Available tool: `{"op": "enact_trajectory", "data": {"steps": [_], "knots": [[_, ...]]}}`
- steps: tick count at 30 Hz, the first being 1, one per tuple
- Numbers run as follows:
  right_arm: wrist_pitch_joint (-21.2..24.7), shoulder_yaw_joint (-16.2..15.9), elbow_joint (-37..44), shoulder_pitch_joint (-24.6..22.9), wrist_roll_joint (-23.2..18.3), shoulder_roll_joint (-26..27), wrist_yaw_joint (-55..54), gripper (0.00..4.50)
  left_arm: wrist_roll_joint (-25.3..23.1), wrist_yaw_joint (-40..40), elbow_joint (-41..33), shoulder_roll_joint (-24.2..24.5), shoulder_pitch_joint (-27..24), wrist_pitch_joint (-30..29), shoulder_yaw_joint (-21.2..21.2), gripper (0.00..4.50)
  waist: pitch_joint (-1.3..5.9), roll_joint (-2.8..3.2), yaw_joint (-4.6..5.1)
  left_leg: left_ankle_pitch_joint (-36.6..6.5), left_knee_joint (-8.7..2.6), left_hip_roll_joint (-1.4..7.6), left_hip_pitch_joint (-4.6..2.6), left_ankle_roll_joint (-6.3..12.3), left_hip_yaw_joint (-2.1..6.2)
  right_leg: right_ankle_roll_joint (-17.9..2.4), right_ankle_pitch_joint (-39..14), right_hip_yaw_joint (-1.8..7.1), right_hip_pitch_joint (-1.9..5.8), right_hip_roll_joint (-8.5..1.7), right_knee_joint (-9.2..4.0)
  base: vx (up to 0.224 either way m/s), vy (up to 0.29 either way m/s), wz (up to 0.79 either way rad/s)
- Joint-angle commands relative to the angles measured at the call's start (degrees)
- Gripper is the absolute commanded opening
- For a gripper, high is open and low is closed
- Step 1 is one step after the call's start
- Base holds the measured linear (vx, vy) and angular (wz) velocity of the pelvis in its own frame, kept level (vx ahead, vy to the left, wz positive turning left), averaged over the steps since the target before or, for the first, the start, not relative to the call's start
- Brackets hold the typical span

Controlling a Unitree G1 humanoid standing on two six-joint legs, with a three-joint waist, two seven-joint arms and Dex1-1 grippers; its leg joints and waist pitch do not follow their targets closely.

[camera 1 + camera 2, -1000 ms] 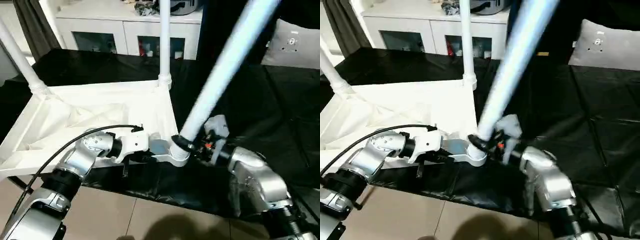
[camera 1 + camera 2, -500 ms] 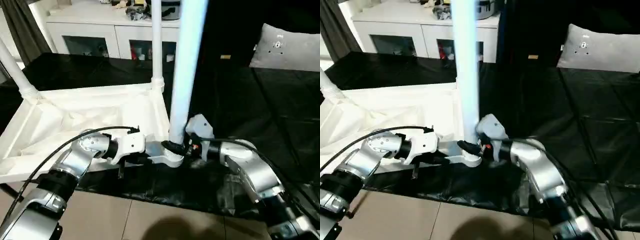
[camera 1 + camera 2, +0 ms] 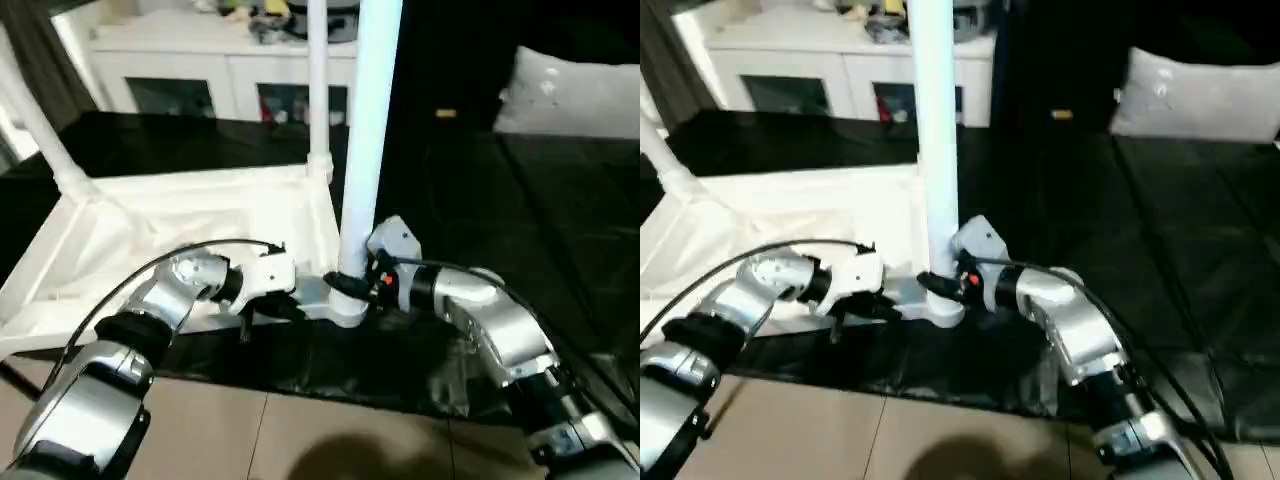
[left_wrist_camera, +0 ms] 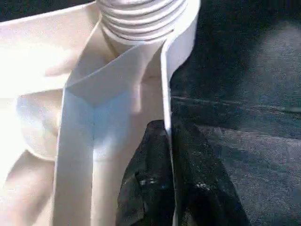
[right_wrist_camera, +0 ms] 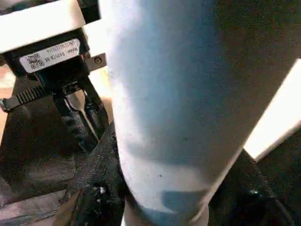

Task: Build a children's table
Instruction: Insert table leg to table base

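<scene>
Mat, black, covers a work table, and I take the tabletop as my landmark: it lies upside down on the mat, ribbed underside up, its near edge just short of where the mat ends above pale floor. Beyond the tabletop's far side I see a white cabinet with glass doors, and a grey cushion well off past its right end.

Three legs are in view. One leg rises tilted from the far left corner socket. A second stands upright in the far right corner. The third leg, nearest me, stands upright at the near right corner socket; I cannot tell how far it is seated.

My right gripper comes in from the right of the tabletop, its fingers clamped round the foot of that third leg, just above the socket. My left gripper sits at the near edge, just left of that corner, pinched onto the thin rim wall, one finger on each face of it.
</scene>
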State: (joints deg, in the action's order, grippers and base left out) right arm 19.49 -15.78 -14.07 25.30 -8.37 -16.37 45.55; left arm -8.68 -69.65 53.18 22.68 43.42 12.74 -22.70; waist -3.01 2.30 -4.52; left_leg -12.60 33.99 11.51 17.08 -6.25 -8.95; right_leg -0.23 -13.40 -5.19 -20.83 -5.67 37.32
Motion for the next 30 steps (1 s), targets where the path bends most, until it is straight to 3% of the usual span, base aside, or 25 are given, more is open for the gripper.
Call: {"op": "enact_trajectory", "data": {"steps": [1,2,3,4,5,7,8,10,12,15,18,20,22,23,26,30], "knots": [[5.1,-4.7,-6.1,-3.5,2.9,0.4,0.4,1.88,1.8,0.6,-1.7,0.8,3.5,0.7,2.8,0.00,2.75,-0.89,-1.62,-10.2,-0.88,-0.95,1.76,2.36,1.24,0.4,-50.6,4.08,1.30,-7.39,-10.45,0.082,-0.028,-0.35],[5.2,-4.6,-6.4,-3.4,3.0,0.7,-0.3,1.88,2.2,-0.3,-1.9,0.9,3.1,0.3,2.9,0.00,3.48,-0.04,-2.65,-3.3,-4.13,0.06,4.29,1.66,1.72,-0.1,-37.6,3.24,2.63,-5.14,-8.50,0.082,-0.028,-0.35],[5.2,-4.0,-7.2,-3.1,3.4,1.5,-2.4,1.88,3.3,-1.8,-3.3,1.0,1.7,-1.4,3.3,0.00,3.67,0.47,-2.50,-3.7,-4.73,0.55,3.54,0.59,1.76,-2.6,-24.8,3.17,1.68,-3.40,-7.50,0.090,-0.023,-0.26],[5.2,-3.9,-7.3,-3.1,3.4,1.6,-2.9,1.88,3.5,-2.1,-3.5,1.1,1.4,-1.8,3.3,0.00,3.69,0.50,-2.21,-5.2,-4.80,0.49,3.45,0.20,1.64,-3.9,-20.7,3.18,1.67,-2.97,-7.05,0.000,0.000,0.00],[5.5,-2.7,-8.0,-2.8,3.9,2.9,-6.1,1.88,4.3,-2.7,-5.6,1.4,-0.5,-3.7,3.7,0.00,3.59,0.94,-1.78,-8.5,-5.01,0.43,3.25,-0.75,1.51,-6.3,-18.0,3.10,1.71,-2.59,-6.78,0.000,0.000,0.00],[5.8,-2.0,-8.1,-2.8,4.1,3.6,-8.0,1.88,4.5,-2.2,-8.2,1.8,-2.5,-6.1,3.9,0.00,3.75,1.00,-1.37,-10.1,-5.21,0.54,3.38,-1.44,1.66,-7.8,-16.0,2.96,2.08,-2.62,-6.47,0.000,0.000,0.00],[5.9,-1.6,-8.0,-2.9,4.2,4.1,-9.0,1.88,4.6,-1.7,-10.0,2.0,-3.8,-7.9,4.0,0.00,3.66,1.10,-0.64,-11.9,-5.38,0.72,3.19,-1.62,1.63,-9.2,-13.7,2.91,2.05,-2.52,-6.36,0.000,0.000,0.00],[6.3,-0.8,-7.1,-3.5,4.7,5.3,-11.9,1.88,6.7,1.0,-23.1,2.4,-10.8,-18.9,5.6,0.00,3.58,1.17,-0.04,-13.5,-5.67,0.98,3.38,-1.58,1.74,-10.0,-13.4,2.90,2.43,-2.74,-6.18,0.000,0.000,0.00],[6.2,-0.5,-6.9,-3.6,4.8,5.7,-12.8,1.88,7.0,2.1,-28.6,2.5,-13.5,-22.3,5.9,0.00,3.37,1.38,0.55,-15.0,-5.69,0.91,3.08,-1.03,1.55,-10.0,-15.2,2.88,2.03,-2.59,-6.58,0.000,0.000,0.00],[5.9,-0.3,-7.1,-3.5,5.1,6.8,-14.3,1.88,6.1,5.6,-45.4,1.8,-21.3,-32.2,6.1,0.00,3.41,1.23,1.70,-14.3,-5.81,1.05,3.29,0.00,1.54,-10.4,-14.8,2.84,2.21,-2.56,-6.69,0.000,0.000,0.00],[5.5,-0.6,-6.6,-3.6,5.3,7.1,-14.9,1.88,4.1,8.3,-49.8,0.7,-23.4,-34.8,6.0,0.00,3.23,0.92,1.90,-13.7,-5.60,0.67,3.14,1.18,1.10,-10.5,-15.2,2.86,1.80,-2.11,-7.24,0.000,0.000,0.00],[5.7,-0.8,-5.4,-4.0,5.1,7.3,-15.5,1.88,1.5,11.3,-51.7,-0.1,-23.9,-37.1,5.7,0.00,3.38,0.76,1.42,-12.5,-5.52,0.76,3.09,1.52,1.04,-10.1,-15.2,2.95,1.78,-2.20,-7.35,0.000,0.000,0.00],[5.7,-0.8,-4.8,-4.3,5.0,7.3,-15.6,1.88,1.0,12.5,-53.0,-0.4,-23.9,-38.9,5.3,0.00,3.34,0.90,0.54,-12.6,-5.37,0.70,2.58,1.80,0.74,-9.9,-15.9,3.10,1.18,-2.09,-7.56,0.000,0.000,0.00],[5.5,-0.8,-4.4,-4.5,5.0,7.3,-15.7,1.88,0.8,13.3,-53.7,-0.7,-23.8,-40.1,4.9,0.00,3.33,1.02,0.13,-12.0,-5.52,0.80,2.99,1.57,0.89,-9.6,-15.2,3.03,1.49,-2.09,-7.30,0.000,0.000,0.00],[4.1,0.1,-3.2,-5.2,4.3,7.5,-16.2,1.88,0.3,15.5,-54.6,-1.1,-23.6,-41.0,4.6,0.00,3.40,1.11,-0.43,-11.8,-5.66,0.82,3.10,0.99,1.04,-8.7,-13.4,2.98,1.59,-2.06,-7.31,0.000,0.000,0.00],[2.0,2.8,-1.7,-6.0,2.6,8.1,-16.8,1.88,-0.6,16.2,-54.1,0.2,-23.3,-38.9,4.9,0.00,3.57,1.28,-0.44,-11.7,-5.72,0.79,3.16,0.87,1.13,-9.1,-10.4,2.89,1.79,-2.02,-7.17,0.000,0.000,0.00]]}}
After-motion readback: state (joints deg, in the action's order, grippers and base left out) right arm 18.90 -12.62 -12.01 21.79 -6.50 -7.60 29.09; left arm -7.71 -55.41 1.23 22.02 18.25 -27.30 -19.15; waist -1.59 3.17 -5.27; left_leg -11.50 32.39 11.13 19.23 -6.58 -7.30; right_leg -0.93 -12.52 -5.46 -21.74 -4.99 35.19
